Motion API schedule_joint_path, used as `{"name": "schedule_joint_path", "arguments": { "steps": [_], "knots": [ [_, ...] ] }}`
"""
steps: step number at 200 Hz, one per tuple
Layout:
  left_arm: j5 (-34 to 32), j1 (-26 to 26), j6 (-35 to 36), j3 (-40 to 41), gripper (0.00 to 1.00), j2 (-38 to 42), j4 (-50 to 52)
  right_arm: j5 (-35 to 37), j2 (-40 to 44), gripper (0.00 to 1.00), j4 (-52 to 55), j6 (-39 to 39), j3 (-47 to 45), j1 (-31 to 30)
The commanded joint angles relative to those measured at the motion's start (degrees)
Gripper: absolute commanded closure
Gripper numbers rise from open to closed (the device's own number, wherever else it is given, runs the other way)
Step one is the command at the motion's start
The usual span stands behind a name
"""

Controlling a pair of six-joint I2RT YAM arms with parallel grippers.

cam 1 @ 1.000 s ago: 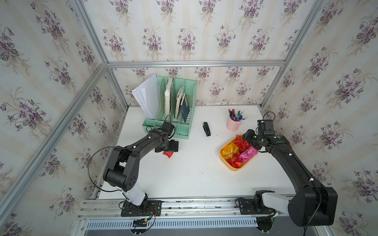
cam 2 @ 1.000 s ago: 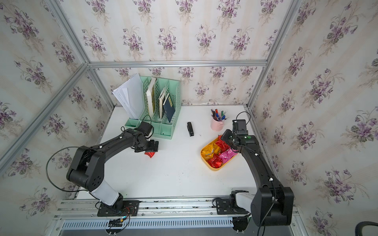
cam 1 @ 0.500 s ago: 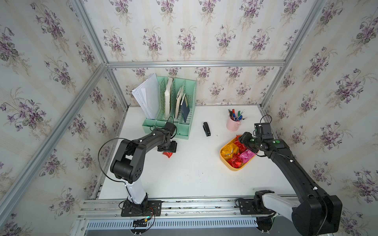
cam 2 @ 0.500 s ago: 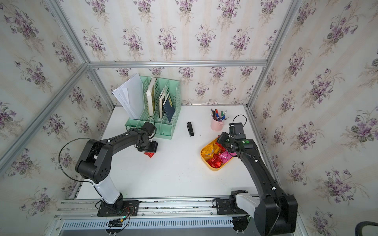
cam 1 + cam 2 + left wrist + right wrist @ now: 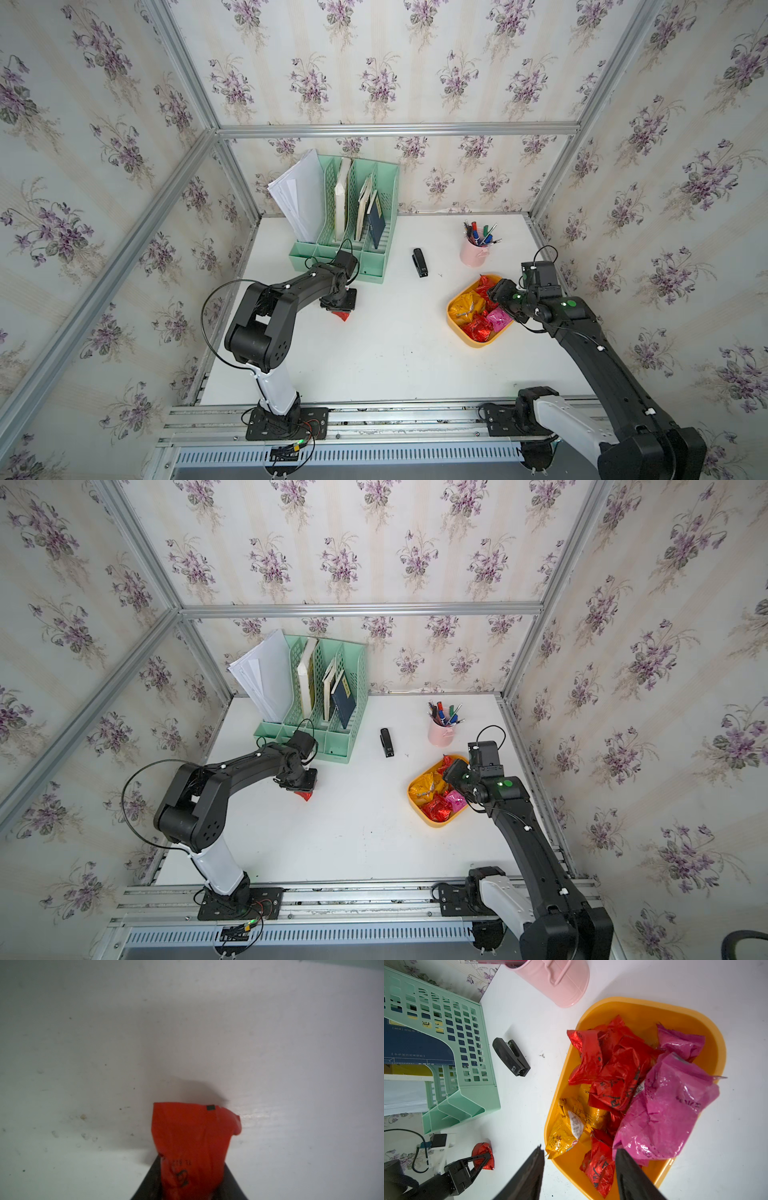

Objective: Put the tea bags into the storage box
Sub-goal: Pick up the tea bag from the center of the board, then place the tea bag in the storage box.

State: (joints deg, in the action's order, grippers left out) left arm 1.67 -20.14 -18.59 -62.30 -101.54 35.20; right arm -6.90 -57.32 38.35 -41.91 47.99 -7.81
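While outstretched and low, left arm's fingers [image 5: 150,1185] tight on red tea bag [image 5: 193,1136]; right fingers [image 5: 529,1176] apart over storage box [image 5: 643,1006].

Red tea bag [image 5: 193,1142]: crinkled foil, dull sheen, black print. My left fingers [image 5: 150,1185]: matt black plastic, bit rough. Tea bags [image 5: 616,1072] in the box [image 5: 708,1028]: shiny creased foil. Box: smooth glossy plastic. Table [image 5: 529,1105]: white, smooth, mostly matt w/ scuffs & specks. File rack [image 5: 471,1088]: matt mint plastic, perforated. Cup [image 5: 560,982]: smooth pink, semi-gloss. Stapler [image 5: 510,1057]: matt black plastic. Frame rails [image 5: 395,129]: brushed metal. Walls [image 5: 374,62]: matt printed paper.
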Motion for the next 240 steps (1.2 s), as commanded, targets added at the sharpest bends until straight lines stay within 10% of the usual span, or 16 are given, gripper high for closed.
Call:
{"name": "schedule_joint_path", "arguments": {
  "steps": [1, 65, 126, 185, 240],
  "knots": [
    [3.6, -0.2, -0.8, 0.7, 0.7, 2.0, 1.9, 0.6, 0.7, 0.4, 1.2, -1.6, 0.0, 0.0],
    [14.8, -2.9, -3.8, -0.1, 0.67, 11.8, 3.4, -0.6, 3.7, 0.38, -0.4, -4.2, -2.5, 0.0],
    [12.9, -19.9, -14.8, -1.9, 0.65, 16.3, -3.4, -4.9, -0.4, 0.36, 1.8, 2.0, 0.9, 5.9],
    [8.2, -35.4, -16.5, -18.4, 0.65, 2.9, -6.9, -9.6, -5.2, 0.31, 8.2, 9.1, 7.4, 21.6],
    [9.5, -39.5, -14.6, -37.5, 0.65, -13.9, -6.2, -11.7, -3.6, 0.31, 8.5, 9.2, 7.6, 27.0]
  ]
}}
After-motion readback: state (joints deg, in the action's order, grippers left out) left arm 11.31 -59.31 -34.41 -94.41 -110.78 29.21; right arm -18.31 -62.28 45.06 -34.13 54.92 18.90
